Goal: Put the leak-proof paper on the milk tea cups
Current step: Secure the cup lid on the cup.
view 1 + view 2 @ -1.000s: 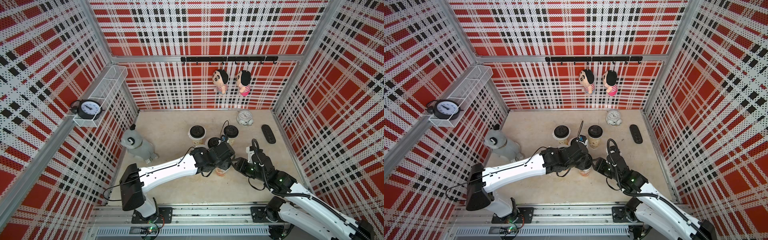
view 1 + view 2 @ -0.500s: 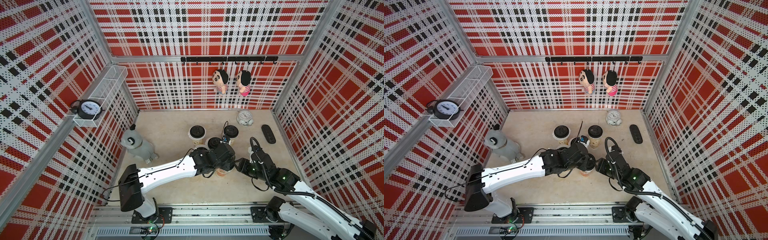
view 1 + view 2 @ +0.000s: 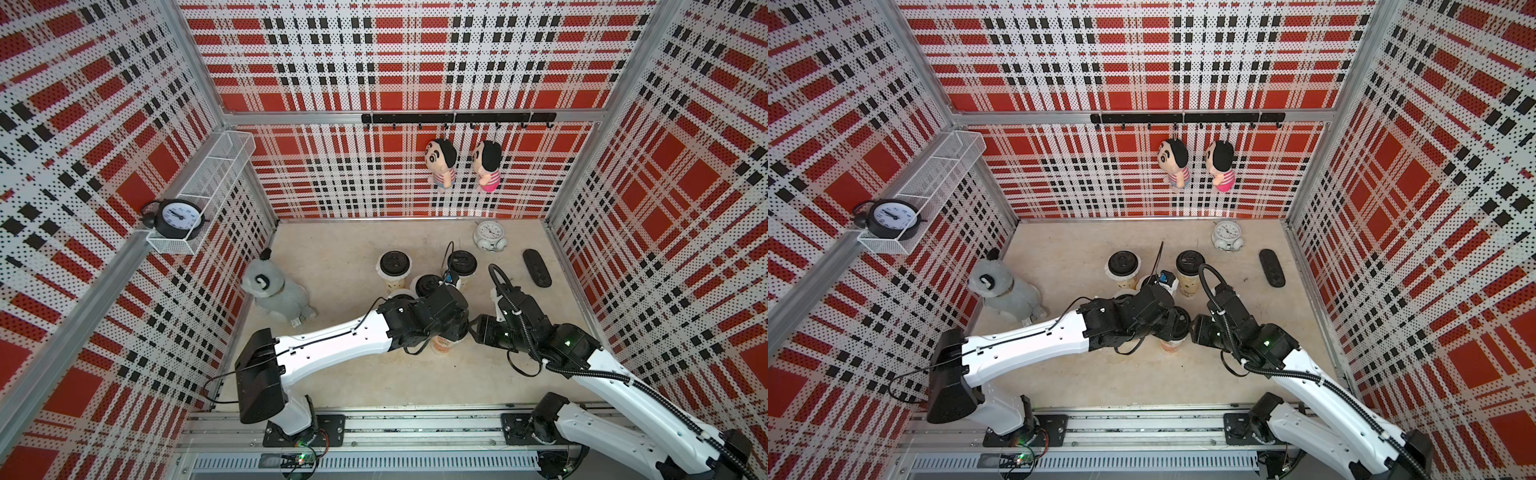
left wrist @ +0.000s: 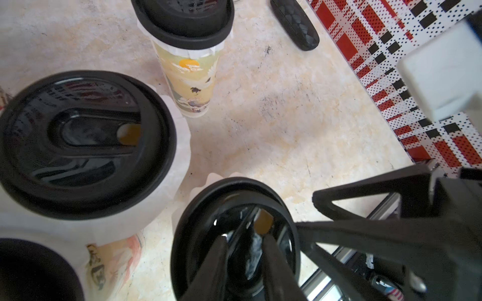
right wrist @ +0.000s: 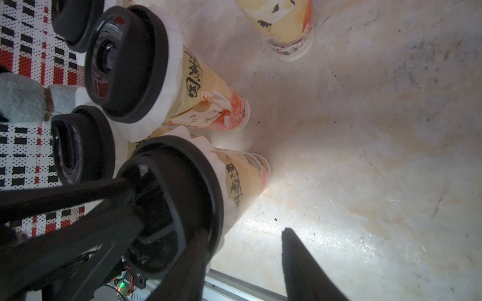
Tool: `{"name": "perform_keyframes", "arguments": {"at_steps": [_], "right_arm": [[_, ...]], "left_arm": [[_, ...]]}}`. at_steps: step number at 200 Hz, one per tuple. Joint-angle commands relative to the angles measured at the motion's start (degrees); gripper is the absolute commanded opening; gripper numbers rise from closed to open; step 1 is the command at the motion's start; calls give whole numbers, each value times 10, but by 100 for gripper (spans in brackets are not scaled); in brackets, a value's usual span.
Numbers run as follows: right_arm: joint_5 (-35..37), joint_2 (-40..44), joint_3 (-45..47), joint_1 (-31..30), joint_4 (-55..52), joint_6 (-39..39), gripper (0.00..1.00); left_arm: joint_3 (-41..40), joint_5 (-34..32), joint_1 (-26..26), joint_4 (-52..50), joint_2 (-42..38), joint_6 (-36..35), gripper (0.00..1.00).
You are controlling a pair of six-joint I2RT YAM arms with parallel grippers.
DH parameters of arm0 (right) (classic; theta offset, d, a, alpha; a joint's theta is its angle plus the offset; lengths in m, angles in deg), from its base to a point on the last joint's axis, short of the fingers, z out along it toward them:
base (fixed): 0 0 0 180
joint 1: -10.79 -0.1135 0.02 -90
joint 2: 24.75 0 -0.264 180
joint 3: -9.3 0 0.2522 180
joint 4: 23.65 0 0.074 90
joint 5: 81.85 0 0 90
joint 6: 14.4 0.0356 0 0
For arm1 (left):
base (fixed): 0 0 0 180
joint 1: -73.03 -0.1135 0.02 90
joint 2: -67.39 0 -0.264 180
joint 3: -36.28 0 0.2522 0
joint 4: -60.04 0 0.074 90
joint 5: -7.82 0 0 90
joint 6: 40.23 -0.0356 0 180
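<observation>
Several milk tea cups stand mid-floor with black lids on; in both top views two show at the back (image 3: 392, 266) (image 3: 1190, 264). Frilly white leak-proof paper (image 4: 180, 146) (image 5: 172, 60) sticks out from under the lids. The front cup (image 3: 442, 347) (image 5: 245, 179) has paper (image 5: 200, 142) under its black lid (image 4: 198, 216). My left gripper (image 4: 246, 238) is on top of that lid, part open over its raised centre. My right gripper (image 5: 243, 233) stands open beside it. One of its fingers (image 5: 193, 260) is against the lid's rim; the other is over bare floor.
A grey plush dog (image 3: 274, 291) sits by the left wall. A small white alarm clock (image 3: 490, 239) and a black oblong case (image 3: 537, 268) lie at the back right. Both arms meet over the front cup, back from the front rail (image 3: 415, 411).
My right gripper has risen a little beside the front cup's lid and its jaws have parted slightly. The left gripper has stayed on the lid.
</observation>
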Motion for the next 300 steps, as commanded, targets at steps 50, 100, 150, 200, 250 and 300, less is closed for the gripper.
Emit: {"name": "perform_keyframes", "arguments": {"at_steps": [50, 100, 150, 200, 250, 300], "right_arm": [[-34, 7, -19, -1, 36, -30, 49], [-23, 16, -27, -2, 33, -29, 50], [-16, 20, -28, -1, 29, -26, 50], [-14, 20, -28, -1, 29, -26, 50], [-9, 14, -32, -1, 30, -27, 50], [52, 6, -61, 17, -12, -43, 50]], "left_arm": [[-5, 30, -11, -123, 35, 2, 28], [71, 26, -11, -134, 61, -20, 28], [115, 14, -10, -152, 67, -29, 29], [135, 2, -10, -163, 58, -30, 30], [190, -15, -25, -166, 62, -47, 31], [225, -66, -52, -170, 39, -57, 34]]}}
